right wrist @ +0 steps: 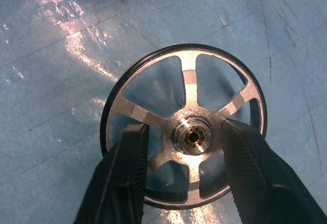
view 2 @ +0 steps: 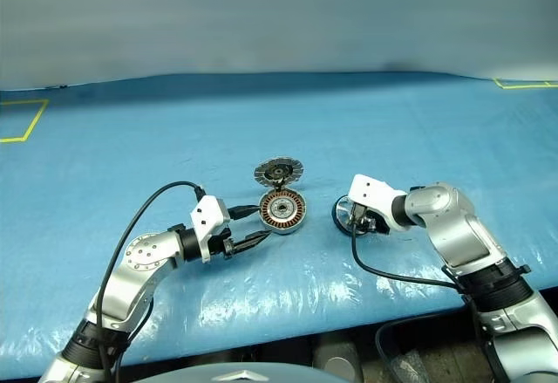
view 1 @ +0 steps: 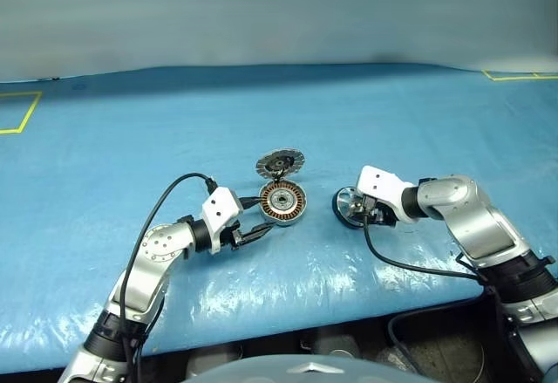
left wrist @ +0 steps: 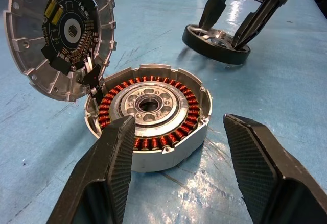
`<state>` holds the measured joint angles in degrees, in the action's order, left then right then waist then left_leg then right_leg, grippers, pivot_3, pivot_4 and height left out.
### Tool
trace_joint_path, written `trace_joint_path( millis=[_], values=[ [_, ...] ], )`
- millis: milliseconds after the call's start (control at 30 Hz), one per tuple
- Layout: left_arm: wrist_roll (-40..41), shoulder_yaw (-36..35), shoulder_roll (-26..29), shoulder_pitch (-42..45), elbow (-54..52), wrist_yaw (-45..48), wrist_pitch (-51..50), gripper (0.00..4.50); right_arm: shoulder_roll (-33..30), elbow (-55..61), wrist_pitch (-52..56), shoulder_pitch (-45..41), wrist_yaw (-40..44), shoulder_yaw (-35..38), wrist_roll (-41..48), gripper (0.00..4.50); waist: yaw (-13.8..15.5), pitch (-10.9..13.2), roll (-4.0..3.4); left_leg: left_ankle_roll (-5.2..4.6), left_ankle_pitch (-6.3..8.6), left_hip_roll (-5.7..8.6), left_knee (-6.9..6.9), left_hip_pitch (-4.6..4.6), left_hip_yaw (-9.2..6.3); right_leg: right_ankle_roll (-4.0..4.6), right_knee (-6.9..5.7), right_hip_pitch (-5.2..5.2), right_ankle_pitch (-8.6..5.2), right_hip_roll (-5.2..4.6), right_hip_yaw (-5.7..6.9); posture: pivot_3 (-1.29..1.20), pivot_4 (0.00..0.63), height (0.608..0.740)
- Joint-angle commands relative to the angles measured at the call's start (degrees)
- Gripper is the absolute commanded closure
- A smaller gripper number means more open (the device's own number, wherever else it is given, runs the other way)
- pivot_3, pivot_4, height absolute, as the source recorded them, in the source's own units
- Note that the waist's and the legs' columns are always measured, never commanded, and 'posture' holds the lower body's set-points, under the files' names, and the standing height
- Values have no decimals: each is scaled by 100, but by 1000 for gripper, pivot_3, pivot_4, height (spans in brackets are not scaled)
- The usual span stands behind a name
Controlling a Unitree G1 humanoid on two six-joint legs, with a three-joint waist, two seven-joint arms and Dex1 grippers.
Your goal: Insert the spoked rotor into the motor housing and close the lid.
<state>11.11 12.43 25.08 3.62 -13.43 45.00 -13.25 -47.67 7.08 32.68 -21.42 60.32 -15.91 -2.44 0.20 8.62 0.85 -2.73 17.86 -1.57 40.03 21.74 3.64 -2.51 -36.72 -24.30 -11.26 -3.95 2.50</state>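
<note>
The motor housing (view 1: pixel 284 201) rests on the blue table, its copper windings (left wrist: pixel 110 104) ringing a silver hub. Its lid (view 1: pixel 279 164) stands tilted open at the housing's far side, toothed face with a dark board (left wrist: pixel 69 30) showing. To the right of the housing, the spoked rotor (right wrist: pixel 189 83) lies flat on the table. My right gripper (right wrist: pixel 186 129) points down into it, open, one finger on each side of the hub with small gaps to it. Just short of the housing's near left side, my left gripper (view 1: pixel 257 233) is open and holds nothing.
A wrinkled blue sheet (view 1: pixel 288 112) covers the table. Yellow tape marks lie at the far left (view 1: pixel 19 112) and far right (view 1: pixel 521 75). Black cables (view 1: pixel 166 193) loop from both wrists. The table's front edge (view 1: pixel 288 335) runs close below the arms.
</note>
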Motion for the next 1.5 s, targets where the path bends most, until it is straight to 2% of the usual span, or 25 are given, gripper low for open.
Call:
trace_joint_path(
  millis=[33,167,367,600,767,900,1500],
  values=[
    [7,-20,1,20,-125,-41,37,1570,-16,8,-47,137,51,-104,0,3046,-18,-3,5,-1,0,0,0,-4,0,3,0,4,-2,1,0,0,150,740],
    [31,-41,6,-23,-146,-41,57,1570,19,43,-128,264,-137,-3,-45,3157,-16,-8,11,0,0,-4,1,-12,-3,26,-2,11,-15,1,0,0,150,740],
    [49,-189,48,-76,-106,-105,87,1570,579,614,-44,698,-808,772,369,3157,-41,-13,20,1,-1,-6,3,-13,-6,25,-3,14,-14,1,0,0,150,740],
    [237,-442,192,-104,-101,-33,104,1570,1319,1804,575,1397,-1082,1564,1600,3157,-33,-6,10,2,-1,-7,2,-3,-9,20,-8,1,-11,0,1,0,150,740],
    [284,-524,209,39,-7,-5,100,1570,1745,2171,574,1372,-1354,1477,2024,3157,-32,-5,9,1,0,-5,3,-2,-8,25,-7,1,-14,-1,0,0,150,740],
    [266,-501,224,99,30,58,99,1570,1989,2045,550,1054,-1534,1294,2114,3157,-37,-3,6,1,0,-3,3,-2,-8,26,-8,0,-14,-1,-1,0,150,740],
    [234,-446,193,-70,-162,-8,44,1570,1713,829,51,154,-1271,305,1570,3157,-45,0,1,-1,1,-3,1,0,-6,22,-7,-3,-12,0,1,0,150,740]
  ],
)
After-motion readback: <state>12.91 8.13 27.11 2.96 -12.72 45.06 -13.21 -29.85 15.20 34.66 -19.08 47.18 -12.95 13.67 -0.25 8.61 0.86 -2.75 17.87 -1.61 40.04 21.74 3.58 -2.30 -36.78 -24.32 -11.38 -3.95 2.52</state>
